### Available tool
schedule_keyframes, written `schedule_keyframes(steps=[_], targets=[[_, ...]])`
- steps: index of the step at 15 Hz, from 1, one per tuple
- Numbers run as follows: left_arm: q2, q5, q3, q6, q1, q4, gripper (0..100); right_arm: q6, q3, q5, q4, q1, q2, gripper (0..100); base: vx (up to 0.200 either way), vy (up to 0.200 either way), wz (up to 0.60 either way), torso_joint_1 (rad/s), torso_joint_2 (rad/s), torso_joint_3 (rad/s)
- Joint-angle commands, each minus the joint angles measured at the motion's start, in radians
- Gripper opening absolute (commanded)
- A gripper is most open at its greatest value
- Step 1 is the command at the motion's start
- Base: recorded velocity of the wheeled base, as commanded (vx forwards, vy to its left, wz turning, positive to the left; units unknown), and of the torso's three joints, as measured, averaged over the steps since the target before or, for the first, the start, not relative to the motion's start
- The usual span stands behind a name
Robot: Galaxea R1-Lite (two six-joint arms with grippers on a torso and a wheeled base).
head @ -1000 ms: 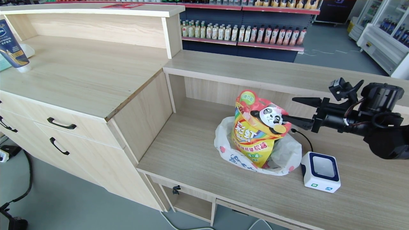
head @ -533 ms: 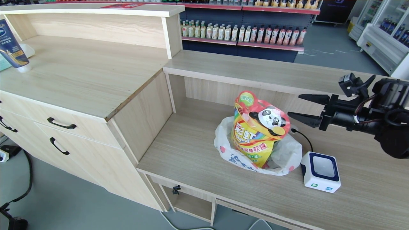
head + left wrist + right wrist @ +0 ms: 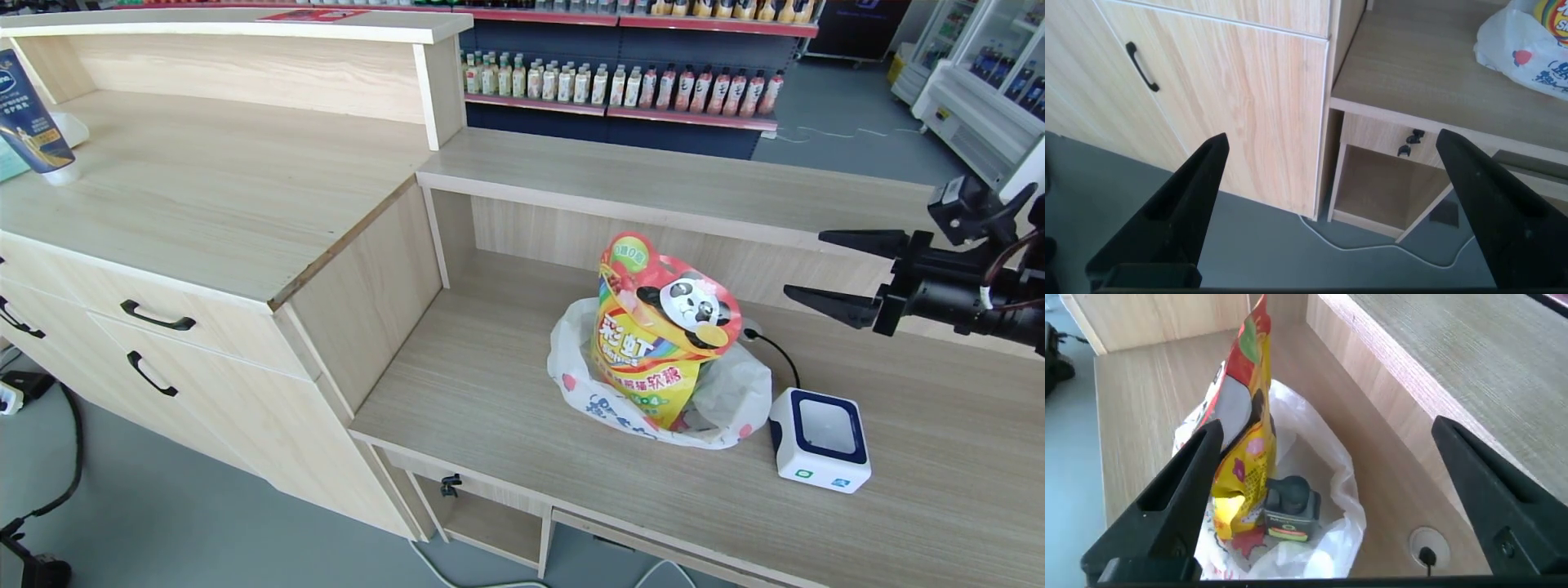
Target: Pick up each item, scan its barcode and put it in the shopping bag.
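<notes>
- My right gripper (image 3: 804,263) hangs above the counter (image 3: 490,392), clear of the candy pouch (image 3: 657,327), with its fingers spread wide.
- The pouch stands upright in the shopping bag (image 3: 739,392), its long axis vertical and its printed face toward the counter's front.
- Behind it in the bag sits a small dark item (image 3: 1288,508), perhaps a bottle.
- The scanner (image 3: 820,437) sits just beside the bag.
- My left gripper (image 3: 1331,139) hangs low by the cabinet (image 3: 1249,106), fingers apart.

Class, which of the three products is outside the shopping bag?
The blue tube, standing on the higher counter; the candy pouch and the dark bottle sit inside the white bag.
</notes>
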Motion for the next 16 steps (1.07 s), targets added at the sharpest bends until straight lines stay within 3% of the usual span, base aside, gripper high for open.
schedule_keyframes(steps=[1,2,5,10,12,14,16], targets=[[0.0,0.0,0.0,0.0,0.0,0.0,100,-0.279,0.012,0.004,0.238,-0.22,-0.165,100,0.0,0.0,0.0,0.0,0.0,0.0],[0.0,0.0,0.0,0.0,0.0,0.0,100,-0.362,0.004,0.011,0.34,-0.299,-0.191,100,0.0,0.0,0.0,0.0,0.0,0.0],[0.0,0.0,0.0,0.0,0.0,0.0,100,-0.405,0.009,0.077,0.487,-0.421,-0.267,100,0.0,0.0,0.0,0.0,0.0,0.0],[0.0,0.0,0.0,0.0,0.0,0.0,100,-0.397,-0.031,0.082,0.484,-0.437,-0.29,100,0.0,0.0,0.0,0.0,0.0,0.0],[0.0,0.0,0.0,0.0,0.0,0.0,100,-0.311,-0.048,0.022,0.482,-0.427,-0.312,100,0.0,0.0,-0.6,0.002,0.0,0.002],[0.0,0.0,0.0,0.0,0.0,0.0,100,-0.14,-0.071,-0.03,0.467,-0.392,-0.337,100,0.0,0.0,-0.3,0.004,0.0,0.001],[0.0,0.0,0.0,0.0,0.0,0.0,100,0.041,-0.076,-0.038,0.341,-0.363,-0.34,100,0.0,0.0,0.0,0.0,0.0,0.0]])
